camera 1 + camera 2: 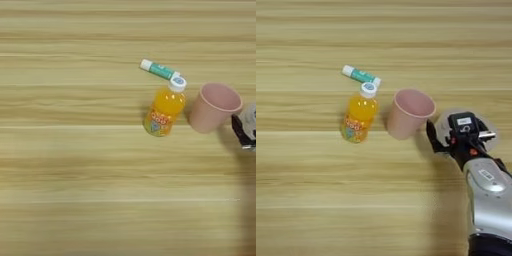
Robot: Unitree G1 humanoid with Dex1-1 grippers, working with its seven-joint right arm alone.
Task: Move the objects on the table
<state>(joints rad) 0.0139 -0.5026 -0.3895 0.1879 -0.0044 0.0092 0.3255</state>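
A small orange-juice bottle (358,118) with a white cap stands left of centre on the wooden table (316,190). The pink plastic cup (408,112) stands just right of it, mouth up. Further right lies the clear tape roll (444,119), mostly covered by my right gripper (456,131), which sits over it. One black finger (432,136) reaches forward at the roll's left edge, close to the cup's base; the other finger is hidden behind the gripper body. The fingers look spread, so the gripper reads as open. In the left eye view only the finger (240,131) and part of the roll show at the right edge.
A small green-and-white tube (360,75) lies just behind the bottle's cap, almost touching it. My silver forearm (487,200) comes up from the bottom right corner.
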